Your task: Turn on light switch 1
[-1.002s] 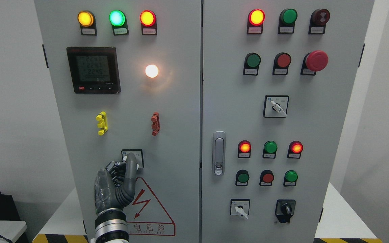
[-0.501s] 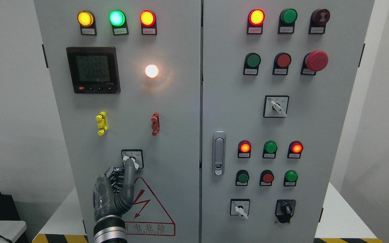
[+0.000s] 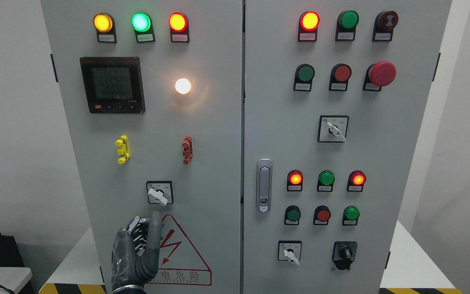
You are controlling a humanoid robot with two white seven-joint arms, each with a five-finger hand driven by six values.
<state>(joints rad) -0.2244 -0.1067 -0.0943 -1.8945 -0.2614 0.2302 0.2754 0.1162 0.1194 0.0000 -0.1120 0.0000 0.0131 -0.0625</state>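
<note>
The left hand has come down from the light switch and is now just below it, no longer touching. One finger points straight up while the others are curled in, holding nothing. The switch sits low on the left cabinet door, above the warning triangle. Its white lever lies on a diagonal, long axis from upper left to lower right. Above, the white lamp glows
</note>
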